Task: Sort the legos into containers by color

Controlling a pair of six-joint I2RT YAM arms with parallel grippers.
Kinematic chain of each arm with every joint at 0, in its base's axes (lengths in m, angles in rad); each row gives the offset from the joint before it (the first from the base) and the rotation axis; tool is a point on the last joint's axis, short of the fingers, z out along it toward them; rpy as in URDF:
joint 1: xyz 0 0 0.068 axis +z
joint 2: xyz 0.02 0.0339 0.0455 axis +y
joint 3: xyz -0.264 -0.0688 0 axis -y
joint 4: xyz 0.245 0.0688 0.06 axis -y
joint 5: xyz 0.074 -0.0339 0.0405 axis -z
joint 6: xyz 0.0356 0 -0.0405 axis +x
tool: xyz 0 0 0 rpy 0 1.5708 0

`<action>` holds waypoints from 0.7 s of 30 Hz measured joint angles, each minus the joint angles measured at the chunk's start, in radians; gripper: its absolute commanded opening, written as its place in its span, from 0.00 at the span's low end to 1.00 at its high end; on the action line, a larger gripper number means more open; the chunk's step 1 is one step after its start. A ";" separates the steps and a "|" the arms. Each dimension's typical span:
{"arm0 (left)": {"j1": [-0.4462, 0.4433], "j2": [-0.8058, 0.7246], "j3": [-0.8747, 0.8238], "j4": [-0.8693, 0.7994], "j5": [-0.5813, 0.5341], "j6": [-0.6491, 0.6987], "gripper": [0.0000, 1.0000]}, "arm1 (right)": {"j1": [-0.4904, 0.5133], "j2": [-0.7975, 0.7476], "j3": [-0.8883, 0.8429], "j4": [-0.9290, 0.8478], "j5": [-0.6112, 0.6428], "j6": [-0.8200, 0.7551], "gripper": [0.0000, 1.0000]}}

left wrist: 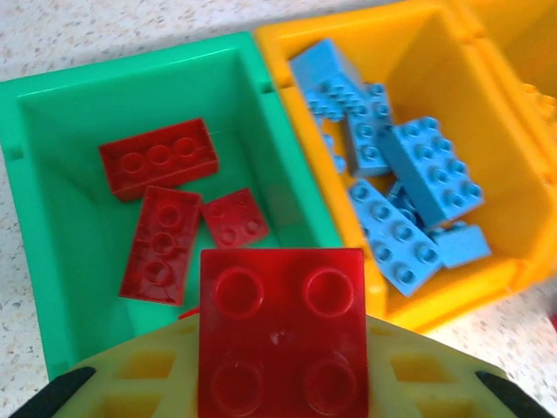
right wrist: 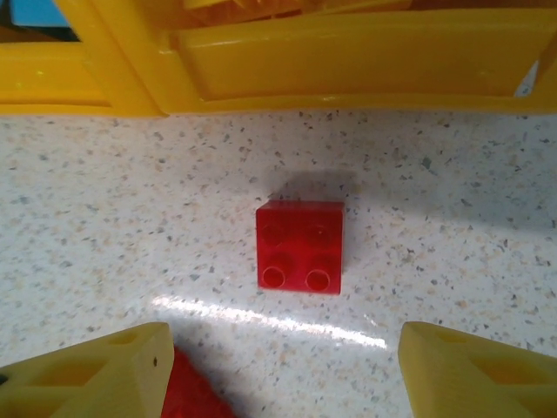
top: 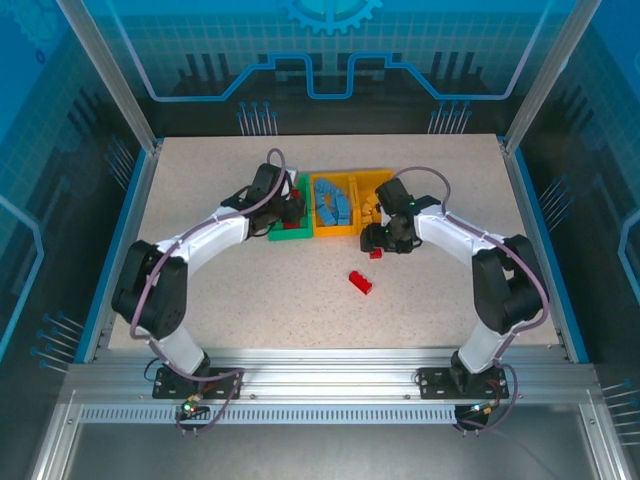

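First, the left gripper [left wrist: 283, 392]: fingers [left wrist: 130, 374] closed on a red four-stud brick [left wrist: 281, 326]. Its studs face the wrist camera and it stands up from between them. It is held aloft and rests on nothing, which I read as a carry pose for a drop.

Directly beyond the fingertips is the green bin [left wrist: 52, 261], its open mouth under the held brick. Three red bricks [left wrist: 170, 218] already lie on its floor, so red goes to green and the position fits.

Right of the fingers and farther off, the middle orange-yellow bin [left wrist: 365, 22] holds blue bricks [left wrist: 426, 170]. Its wall sits against the green bin's. A release from here looks likely to land in green, but the brick hangs near the bin's front edge and I cannot judge the margin.

Right gripper [right wrist: 287, 370]: fingers [right wrist: 104, 374] spread wide, holding nothing. Just inside one finger is a red piece [right wrist: 196, 392], cut off by the frame's lower edge.

Farther out, centred between the two fingers and ahead of their tips, a second red four-stud brick [right wrist: 300, 246] lies flat on the table [right wrist: 104, 218], touching neither finger. Beyond it is an orange-yellow bin wall [right wrist: 348, 61].

The open straddle suggests lining up a pick. The fingers would need to come forward and down before closing.
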 measured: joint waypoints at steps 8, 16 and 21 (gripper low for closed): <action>0.039 0.101 0.090 -0.076 -0.030 -0.114 0.51 | 0.019 0.117 0.053 -0.005 0.061 -0.015 0.66; 0.039 0.101 0.120 -0.126 -0.063 -0.190 0.98 | 0.020 0.180 0.084 -0.011 0.091 -0.043 0.49; 0.037 0.020 0.051 -0.124 -0.064 -0.237 0.99 | 0.024 0.199 0.089 -0.016 0.100 -0.057 0.29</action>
